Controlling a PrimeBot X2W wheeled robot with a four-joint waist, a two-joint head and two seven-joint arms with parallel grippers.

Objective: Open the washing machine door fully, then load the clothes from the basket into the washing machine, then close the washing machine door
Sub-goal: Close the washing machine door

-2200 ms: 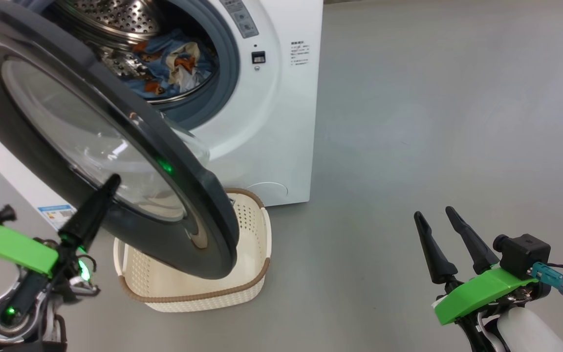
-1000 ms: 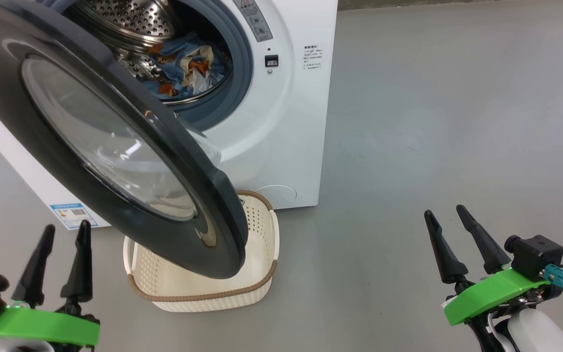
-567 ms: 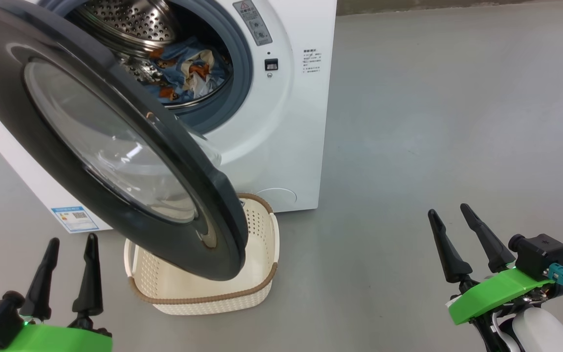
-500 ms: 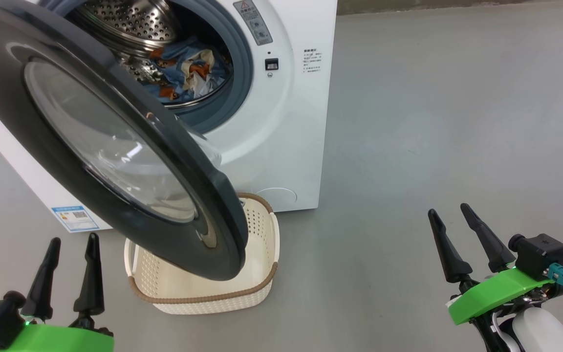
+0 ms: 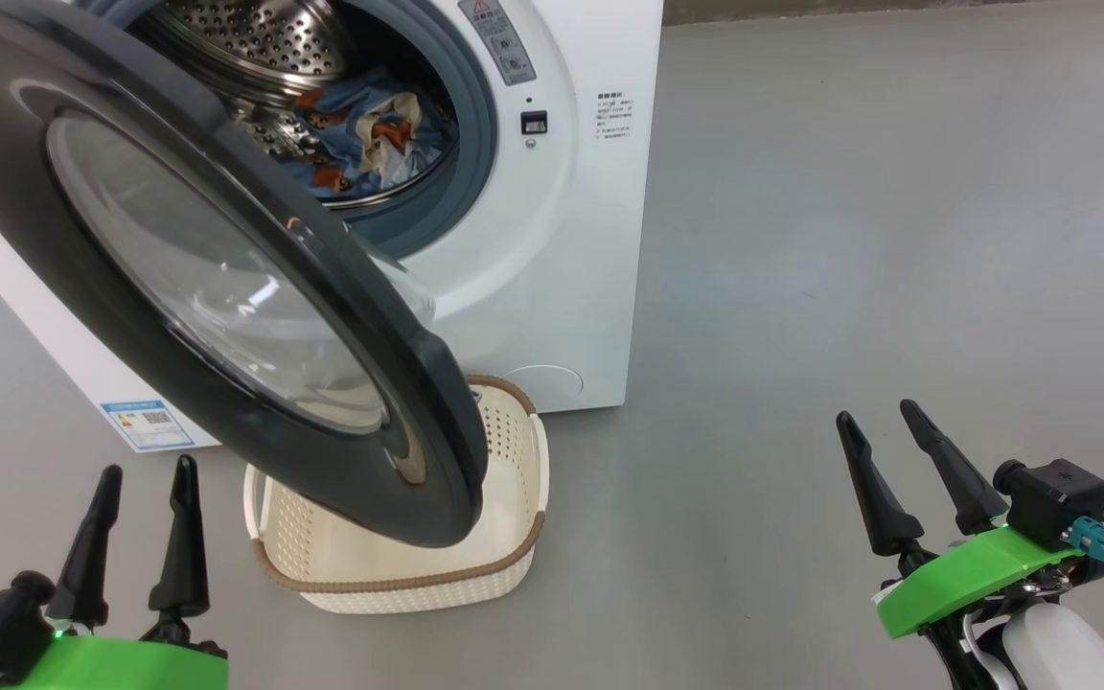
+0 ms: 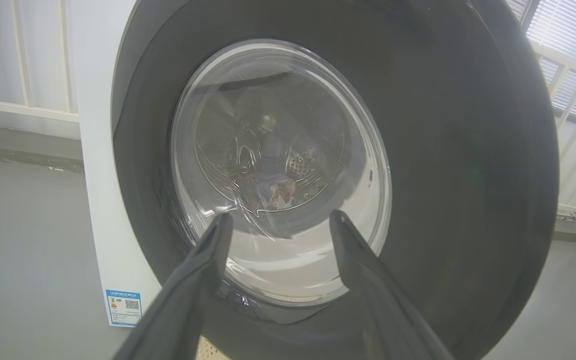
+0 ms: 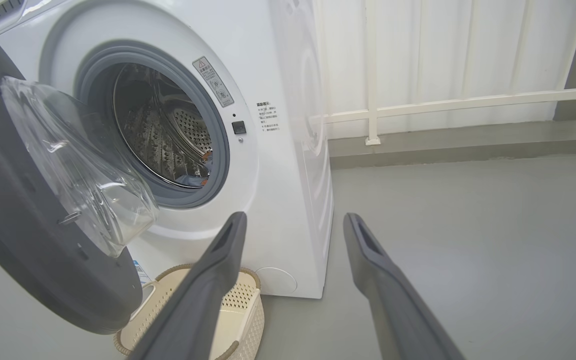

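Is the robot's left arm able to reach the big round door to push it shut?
Probably yes. The left arm points straight at the door, with nothing between them. Its jaws are open and empty. The basket sits below the door's edge, out of the way.

A blue label with a QR code is sitting on the washer's side, at the lower left of the head view. A grey strip bearing a red warning triangle is lying at top centre. Black print is showing right of it, too small to read.
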